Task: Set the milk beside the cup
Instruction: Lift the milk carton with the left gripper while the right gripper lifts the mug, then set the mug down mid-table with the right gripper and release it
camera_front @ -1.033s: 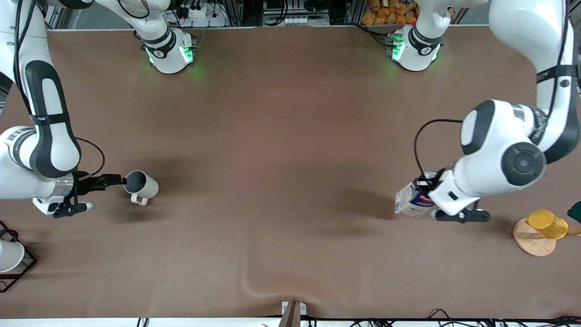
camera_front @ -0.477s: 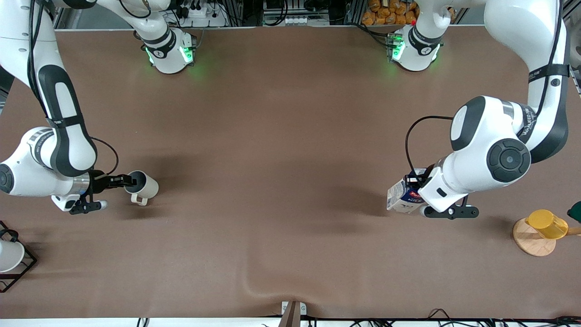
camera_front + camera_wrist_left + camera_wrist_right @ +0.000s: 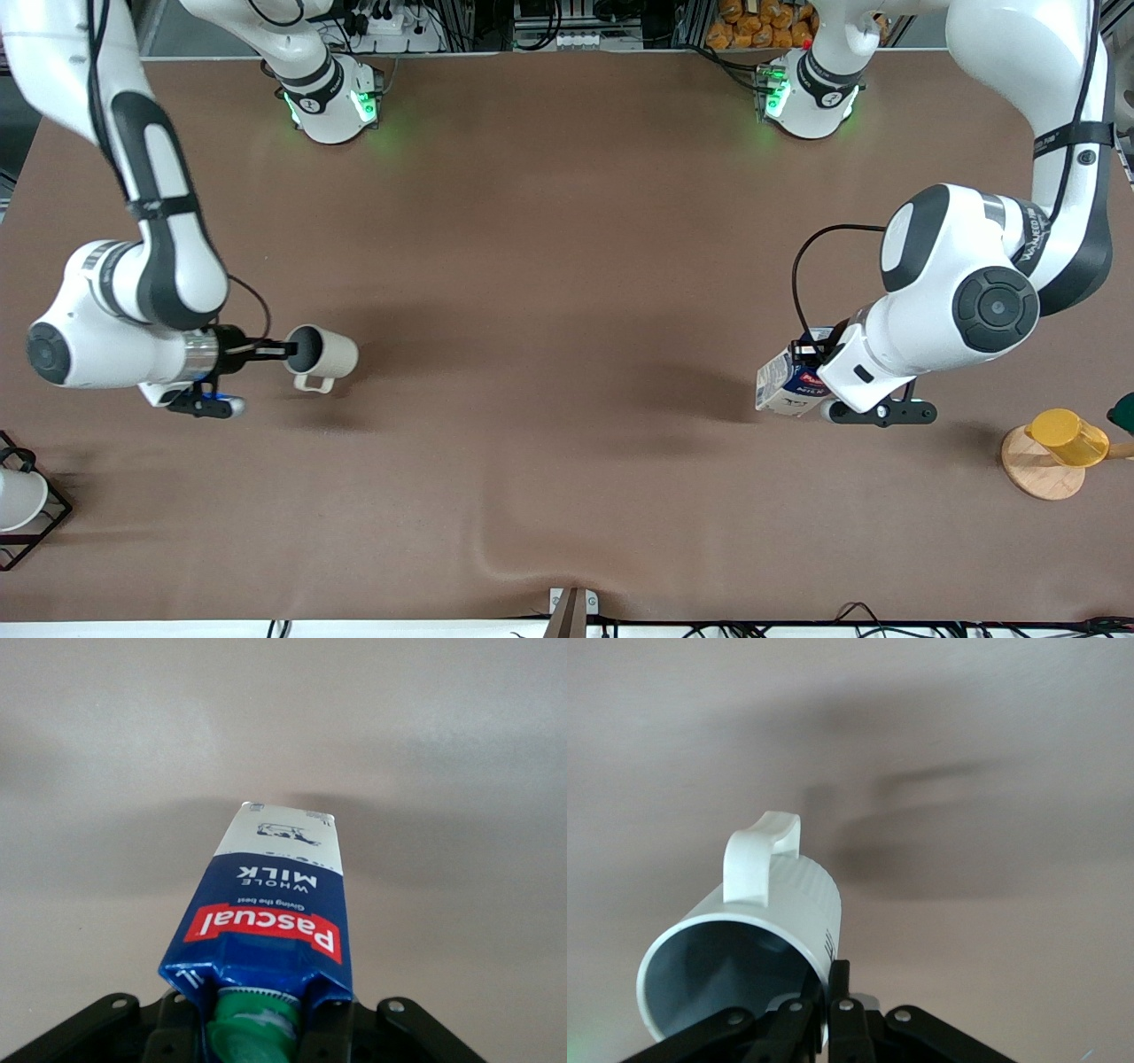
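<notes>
My right claw (image 3: 282,351) is pinching the cup (image 3: 324,354) by its rim, held tipped over the tabletop (image 3: 549,266) at the right arm's end. My left claw (image 3: 819,372) is clamped on the milk (image 3: 784,387), tilted, hanging below the left arm's end.

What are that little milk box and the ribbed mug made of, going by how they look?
The milk looks like coated paperboard: glossy printed panels and folded gable creases, with a green cap that seems plastic. The cup looks like glazed ceramic: thick smooth rim, cream ribbed outside, grey inside, though hard plastic can't be ruled out.
</notes>
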{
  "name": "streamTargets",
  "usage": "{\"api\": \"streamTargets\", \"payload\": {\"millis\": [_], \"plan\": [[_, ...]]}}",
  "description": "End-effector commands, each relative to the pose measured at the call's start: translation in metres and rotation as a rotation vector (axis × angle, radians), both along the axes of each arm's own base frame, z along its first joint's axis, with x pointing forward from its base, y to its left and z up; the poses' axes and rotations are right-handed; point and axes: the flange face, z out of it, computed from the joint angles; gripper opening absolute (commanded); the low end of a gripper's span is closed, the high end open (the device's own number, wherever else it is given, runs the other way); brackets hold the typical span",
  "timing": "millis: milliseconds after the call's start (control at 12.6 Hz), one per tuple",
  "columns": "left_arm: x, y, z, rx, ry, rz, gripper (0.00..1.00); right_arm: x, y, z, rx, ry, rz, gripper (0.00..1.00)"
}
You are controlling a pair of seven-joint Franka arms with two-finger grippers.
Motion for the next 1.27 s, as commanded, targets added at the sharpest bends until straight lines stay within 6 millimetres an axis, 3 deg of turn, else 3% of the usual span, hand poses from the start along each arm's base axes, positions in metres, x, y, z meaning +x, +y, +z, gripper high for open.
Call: {"api": "streamTargets", "payload": {"millis": [0, 159, 238, 318, 397, 636, 715, 874, 954, 1033, 1192], "plan": [[-0.008, -0.002, 0.010, 0.004, 0.012, 0.018, 0.00, -0.003, 0.097, 0.043, -0.072, 0.032, -0.134, 0.00], [-0.013, -0.016, 0.012, -0.004, 0.014, 0.022, 0.00, -0.014, 0.189, 0.058, -0.124, 0.026, -0.229, 0.00], [-0.015, -0.020, 0.013, -0.001, 0.022, 0.035, 0.00, -0.017, 0.224, 0.057, -0.135, 0.003, -0.273, 0.00], [-0.019, -0.028, 0.014, 0.000, 0.030, 0.045, 0.00, -0.017, 0.247, 0.053, -0.126, -0.018, -0.335, 0.00], [-0.022, -0.037, 0.015, -0.004, 0.032, 0.051, 0.00, -0.025, 0.279, 0.043, -0.111, -0.021, -0.364, 0.00], [-0.027, -0.052, 0.019, -0.008, 0.031, 0.073, 0.00, -0.046, 0.367, -0.018, -0.138, -0.064, -0.493, 0.00], [-0.028, -0.054, 0.019, -0.010, 0.032, 0.070, 0.00, -0.054, 0.384, -0.032, -0.141, -0.081, -0.500, 0.00], [-0.031, -0.057, 0.029, -0.014, 0.019, 0.074, 0.00, -0.052, 0.383, -0.035, -0.137, -0.087, -0.512, 0.00], [-0.032, -0.059, 0.030, -0.015, 0.018, 0.073, 0.00, -0.056, 0.388, -0.042, -0.145, -0.084, -0.505, 0.73], [-0.032, -0.059, 0.030, -0.015, 0.018, 0.074, 0.00, -0.057, 0.389, -0.045, -0.150, -0.086, -0.499, 1.00], [-0.034, -0.062, 0.030, -0.012, 0.020, 0.089, 0.00, -0.048, 0.380, -0.022, -0.135, -0.094, -0.506, 1.00]]}}
